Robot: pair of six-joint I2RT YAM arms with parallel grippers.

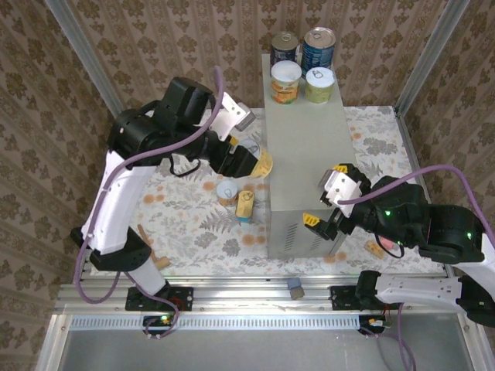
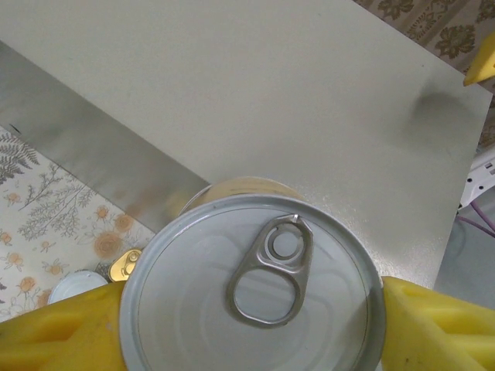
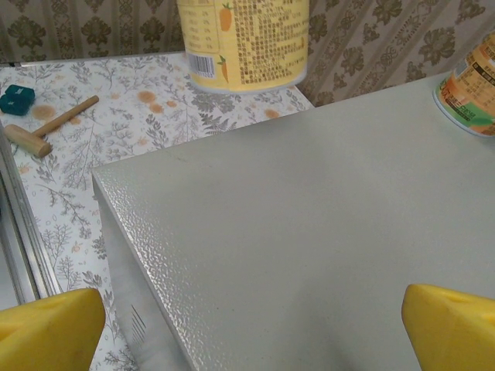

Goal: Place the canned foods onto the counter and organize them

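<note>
My left hand (image 1: 249,161) is closed on a short yellow-labelled can (image 2: 254,287) - in the left wrist view the yellow fingers (image 2: 54,332) press its wall from both sides just under the pale lid, with the pull tab (image 2: 271,270) facing up. The can hangs at the edge of the counter (image 1: 305,147), left of centre in the top view. From the right wrist view its base looks clear of the grey top, though I can't say for sure that it is fully over the surface and not just beside it.

My right hand (image 1: 326,199) is spread wide and empty, low in the frame over the counter's near end. Four cans (image 1: 302,66) already stand together at the far end, top centre of the picture. Another pale-lidded can (image 1: 228,189) and a flat gold-topped can (image 1: 246,202) wait on the flowered table (image 1: 186,224), just left of the counter.

I judge this can to be stiff, fairly heavy if full, and smooth on the label, so it could slip or swing in a light pinch. The best hold is across the round wall near the top - never by the tab - keeping it upright so it lands flat.
</note>
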